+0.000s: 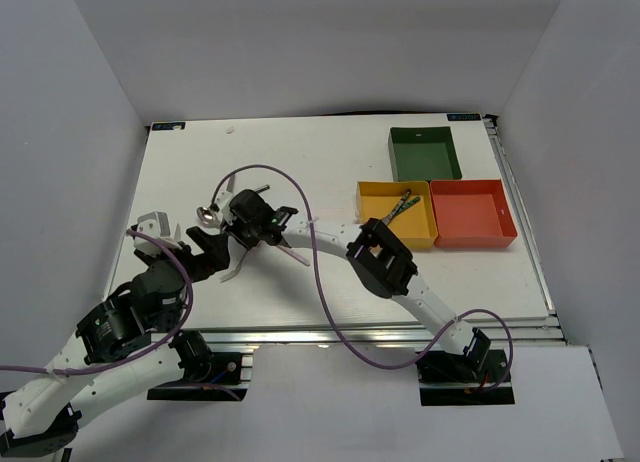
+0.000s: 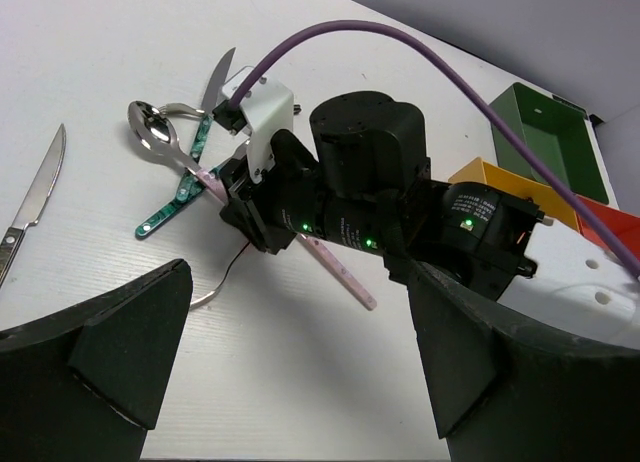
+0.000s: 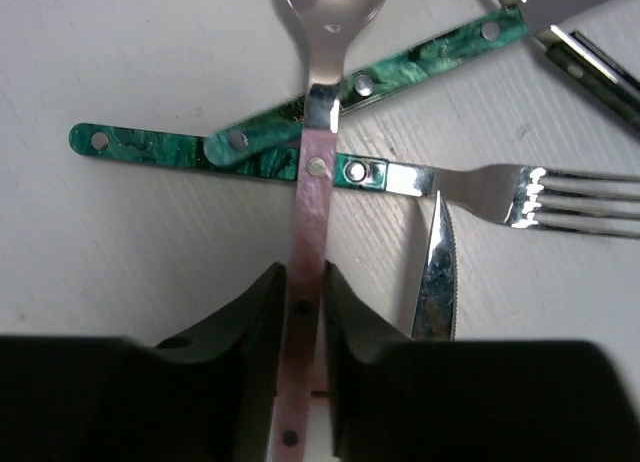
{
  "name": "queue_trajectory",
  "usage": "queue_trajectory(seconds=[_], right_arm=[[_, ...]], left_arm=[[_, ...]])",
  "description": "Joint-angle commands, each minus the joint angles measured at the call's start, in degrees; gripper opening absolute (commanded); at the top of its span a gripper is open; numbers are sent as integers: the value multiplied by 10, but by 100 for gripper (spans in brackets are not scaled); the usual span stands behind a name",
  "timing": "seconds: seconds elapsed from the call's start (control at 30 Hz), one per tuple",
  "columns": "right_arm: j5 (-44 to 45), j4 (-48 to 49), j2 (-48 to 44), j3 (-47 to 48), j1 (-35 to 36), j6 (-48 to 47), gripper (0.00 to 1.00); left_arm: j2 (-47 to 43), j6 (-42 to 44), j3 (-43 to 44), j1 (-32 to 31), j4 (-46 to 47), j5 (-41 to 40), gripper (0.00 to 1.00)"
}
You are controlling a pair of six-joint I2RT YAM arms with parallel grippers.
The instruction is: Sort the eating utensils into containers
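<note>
My right gripper [image 3: 303,277] is shut on the pale pink handle of a spoon [image 3: 312,197], which crosses over two teal-green handles, one of them a fork's [image 3: 500,187]. A knife blade [image 3: 437,272] lies just right of the jaws. In the top view the right gripper [image 1: 230,225] reaches far left, with the spoon's bowl [image 1: 205,217] beyond it. My left gripper [image 2: 295,317] is open and empty over bare table, just short of the right gripper [image 2: 245,197] and the spoon [image 2: 150,132]. The dark green tray [image 1: 424,154], yellow tray [image 1: 372,214] and red tray [image 1: 472,213] sit at the right.
The yellow tray holds at least one utensil [image 1: 402,207]. A lone knife [image 2: 35,197] lies left of the pile. A purple cable [image 1: 300,197] arches over the right arm. Grey walls close in the table on three sides.
</note>
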Motion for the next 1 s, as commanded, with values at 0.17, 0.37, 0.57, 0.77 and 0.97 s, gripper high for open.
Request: queue_trajectory(seconds=[0.17,0.37,0.57,0.77,0.97], right_arm=[[-1,112,-101,-95,6,-12,0],[4,161,-230,-186,-3,-16,0],[6,156,-392,-349,-64,-11,0],[59,151,-578,-600,-200,133,0],[297,65,-704,-685,-225,427,0]], left_arm=[[-6,10,-1,2,9,7,98],[-5,10,-2,2,9,8,98],[-10,8,-2,2,8,6,98],[-23,10,-4,3,13,8,98],[-14,12,-3,3,13,9,98]])
